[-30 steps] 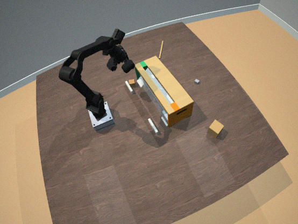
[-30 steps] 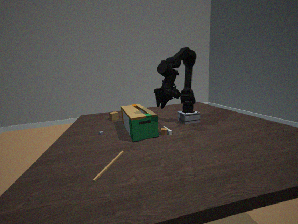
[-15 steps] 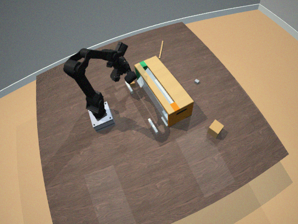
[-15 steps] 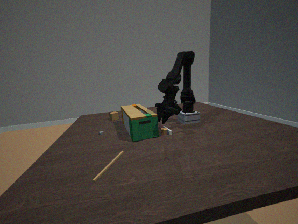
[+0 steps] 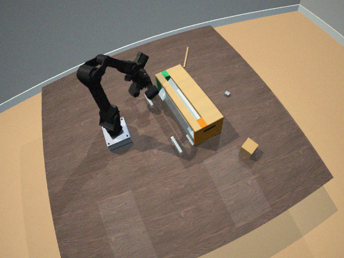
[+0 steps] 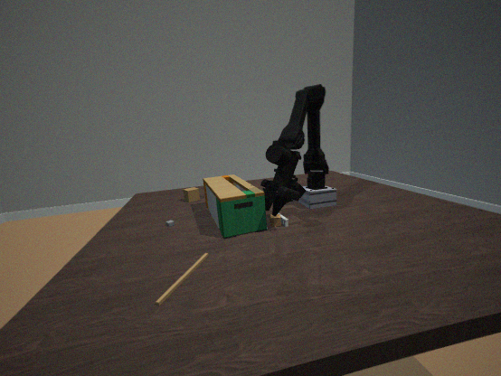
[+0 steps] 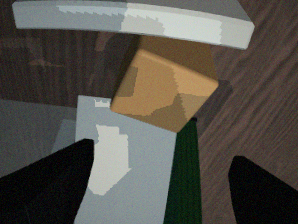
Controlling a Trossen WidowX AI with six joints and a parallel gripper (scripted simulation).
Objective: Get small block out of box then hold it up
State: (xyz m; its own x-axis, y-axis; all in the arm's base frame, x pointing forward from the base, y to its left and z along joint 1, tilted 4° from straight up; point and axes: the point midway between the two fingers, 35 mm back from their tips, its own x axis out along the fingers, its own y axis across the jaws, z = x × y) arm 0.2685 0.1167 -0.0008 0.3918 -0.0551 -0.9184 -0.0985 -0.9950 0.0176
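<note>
The small orange-tan block (image 6: pixel 275 220) (image 7: pixel 162 90) rests on the table outside the box (image 5: pixel 199 93) (image 6: pixel 243 217), near its green end and beside a low white bar (image 6: pixel 284 220) (image 7: pixel 200 30). In the top view the gripper mostly hides the block. My gripper (image 7: pixel 164 158) is open and empty. It is low and tilted, close to the box's front at the green end. In the wrist view the block lies beyond the fingertips, between and ahead of them, turned at an angle. No contact between fingers and block is visible.
A second white bar (image 5: pixel 176 144) stands in front of the orange end. A larger tan cube (image 5: pixel 249 147) (image 6: pixel 192 194), a small grey cube (image 5: pixel 227 93) (image 6: pixel 170 223) and a thin wooden stick (image 5: pixel 186 57) (image 6: pixel 182 278) lie beyond the box. A pale panel (image 7: pixel 125 185) lies beside the green wall.
</note>
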